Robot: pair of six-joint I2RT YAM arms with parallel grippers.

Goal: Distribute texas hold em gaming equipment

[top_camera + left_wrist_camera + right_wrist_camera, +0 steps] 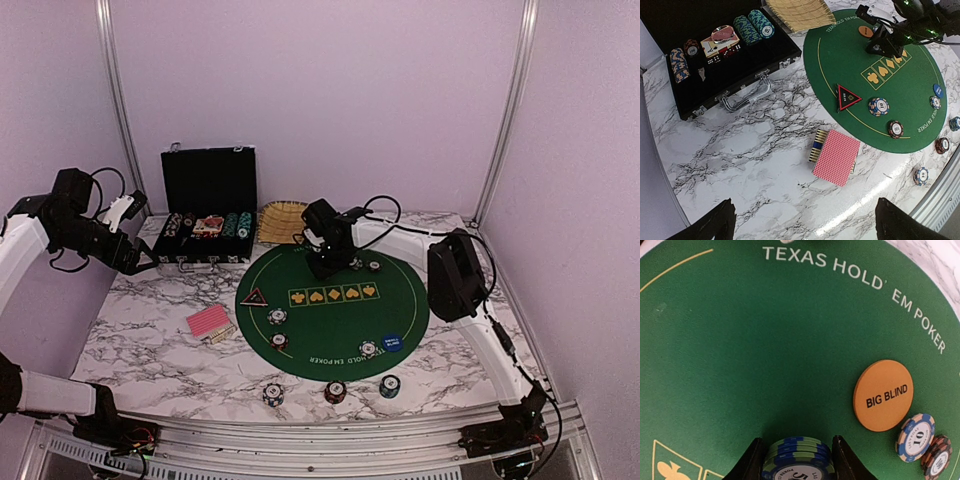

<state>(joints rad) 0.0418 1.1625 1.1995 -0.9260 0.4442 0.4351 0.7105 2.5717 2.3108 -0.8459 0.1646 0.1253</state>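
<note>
The round green mat point(320, 330) lies mid-worktop point(150, 350), and along its rim I can read TEXAS HOLD' EM POKER in white. Low over the mat's far side, the right jaws are partly closed, one on each side of a short stack of green-and-blue chips point(797, 460). The top chip shows a 5 and the word POKER, the rest cut off. Just beside that stack on the felt lies an orange disc point(883, 395) printed BIG BLIND. Next to it is a blue-striped chip point(915, 436) marked 10, then a red-brown chip point(936, 457) whose number I can't make out.

The black-red triangle point(847, 96) sits at the mat's left edge, its lettering too small to read. The blue disc point(392, 342) lies on the near right part. The pink-red-backed cards point(836, 156) lie on the marble just off the mat's near left edge.

The left jaws hang wide apart and hold nothing, above the worktop well left of the mat. Beyond the mat's far left, a black case point(210, 190) stands open with chip rows inside.
</note>
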